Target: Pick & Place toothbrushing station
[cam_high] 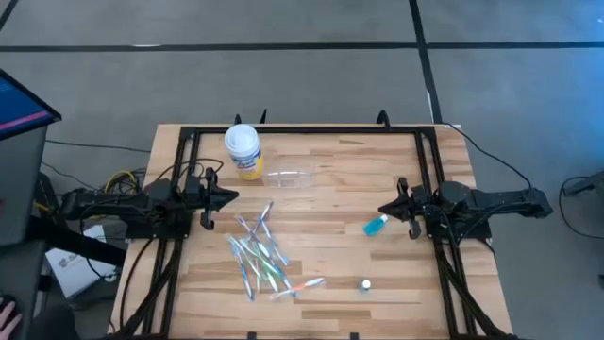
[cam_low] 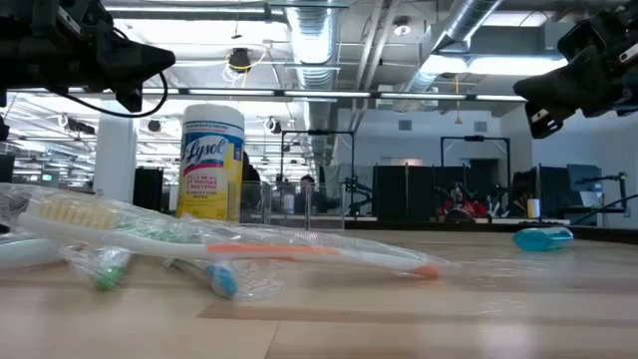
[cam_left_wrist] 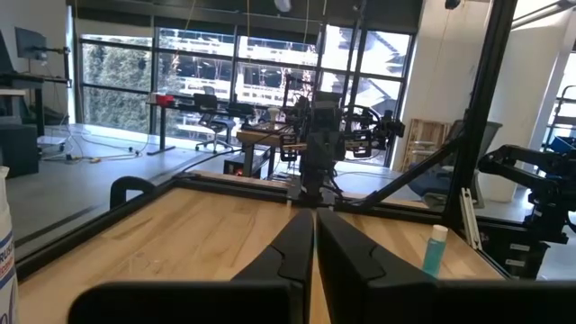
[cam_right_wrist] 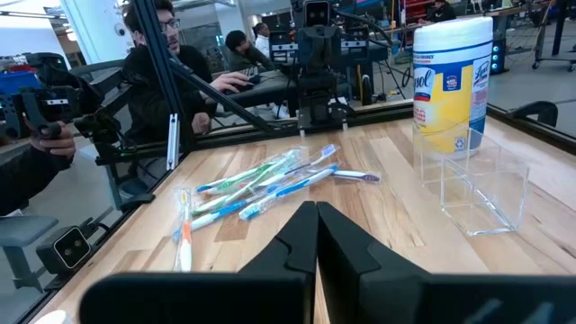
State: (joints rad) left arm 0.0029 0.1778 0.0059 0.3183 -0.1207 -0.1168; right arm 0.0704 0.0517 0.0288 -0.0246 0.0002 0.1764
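- Nearest me, a small blue bottle with a white cap point(cam_high: 364, 283) stands alone, right of the toothbrushes point(cam_high: 261, 257) heaped mid-table.
- My left gripper point(cam_high: 232, 196) and right gripper point(cam_high: 381, 210) hover pinched shut, empty, blue tube point(cam_high: 376, 225) beside the right.
- Farthest: clear cup point(cam_high: 289, 178), touching the yellow canister point(cam_high: 243, 151).

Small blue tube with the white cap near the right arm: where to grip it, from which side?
Grip the small blue tube across its blue body, coming straight down from above. It lies flat on the wooden table, apart from other items, so the narrow sides are free. The right gripper, shut, is nearest and would need to open first.
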